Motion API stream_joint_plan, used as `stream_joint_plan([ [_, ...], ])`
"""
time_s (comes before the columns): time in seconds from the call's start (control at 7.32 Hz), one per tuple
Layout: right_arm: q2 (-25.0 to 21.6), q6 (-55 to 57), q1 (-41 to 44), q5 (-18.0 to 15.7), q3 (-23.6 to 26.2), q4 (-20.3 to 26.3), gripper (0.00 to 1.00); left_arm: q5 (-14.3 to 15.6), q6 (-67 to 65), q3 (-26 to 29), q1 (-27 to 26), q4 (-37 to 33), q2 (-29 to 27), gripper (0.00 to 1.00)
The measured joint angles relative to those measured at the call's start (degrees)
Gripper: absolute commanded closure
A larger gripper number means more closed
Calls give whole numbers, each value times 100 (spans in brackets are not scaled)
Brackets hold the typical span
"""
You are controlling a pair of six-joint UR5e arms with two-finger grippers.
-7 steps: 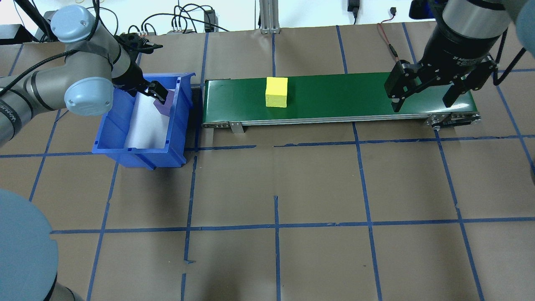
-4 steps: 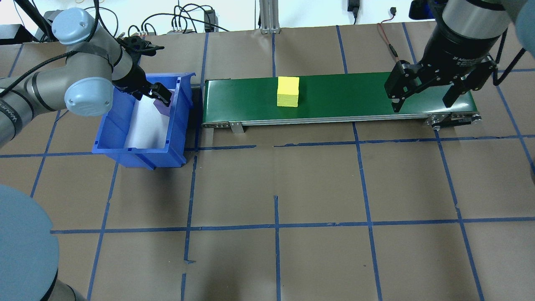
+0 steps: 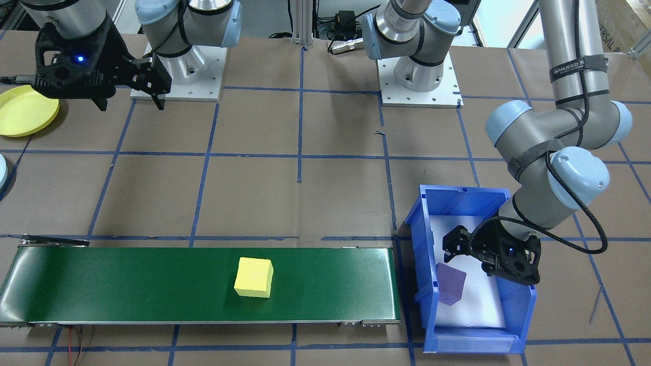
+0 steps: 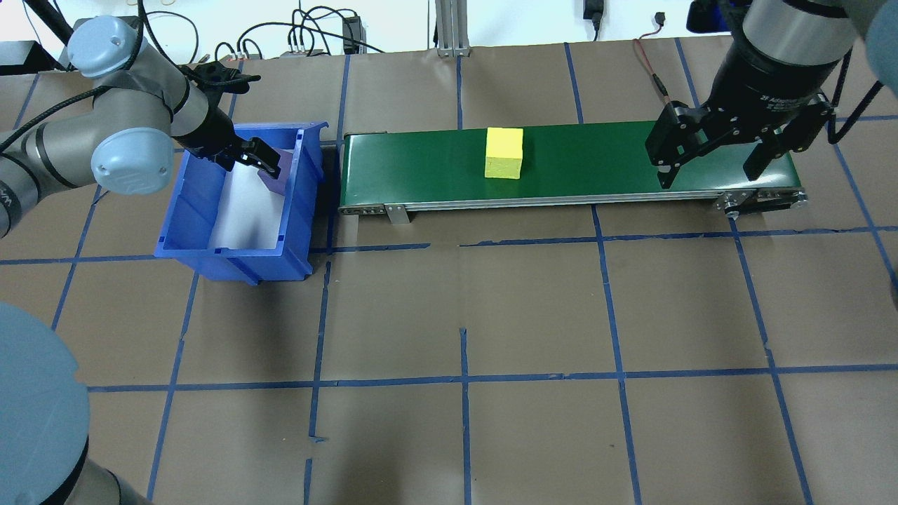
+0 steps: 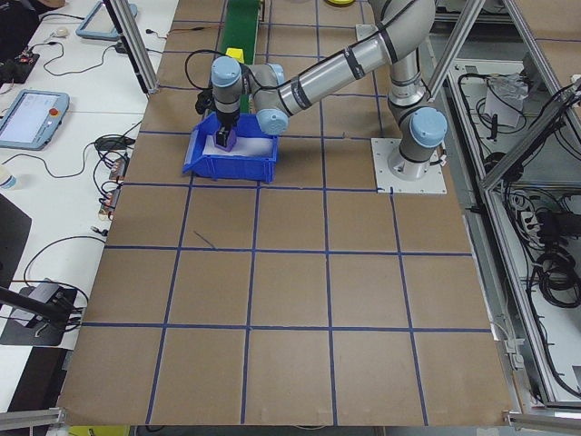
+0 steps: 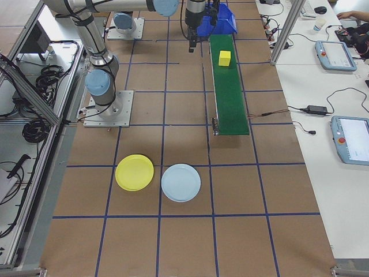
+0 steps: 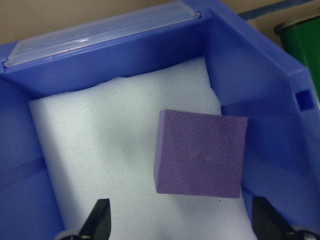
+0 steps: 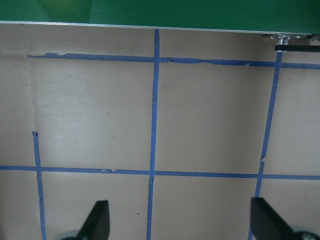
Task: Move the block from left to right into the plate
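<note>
Since a second ago, your yellow block [image 4: 504, 153] has ridden further right along the green belt [image 4: 596, 158], and the left gripper [image 4: 254, 156] has barely moved in the blue bin [image 4: 238, 259]. Going left to right: that gripper's jaws stand apart above the purple block [image 7: 200, 154], gripping nothing. The yellow block sits mid-belt, so the plate drop remains. Your right gripper [image 4: 708, 158] waits at the belt's right end, jaws wide and empty. The yellow plate [image 6: 134, 172] lies on the worktop, well apart.

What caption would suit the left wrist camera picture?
Open left gripper above a purple block on white foam in a blue bin.
</note>
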Motion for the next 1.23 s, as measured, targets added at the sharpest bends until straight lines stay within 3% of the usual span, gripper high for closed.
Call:
stream_joint_plan([
  [0.82,15,-15,-9,21,3,-30,0,-332,52,102,24,-82,-97,0],
  [1.23,109,-136,-655,99,67,-323,0,-445,55,139,87,-84,-114,0],
])
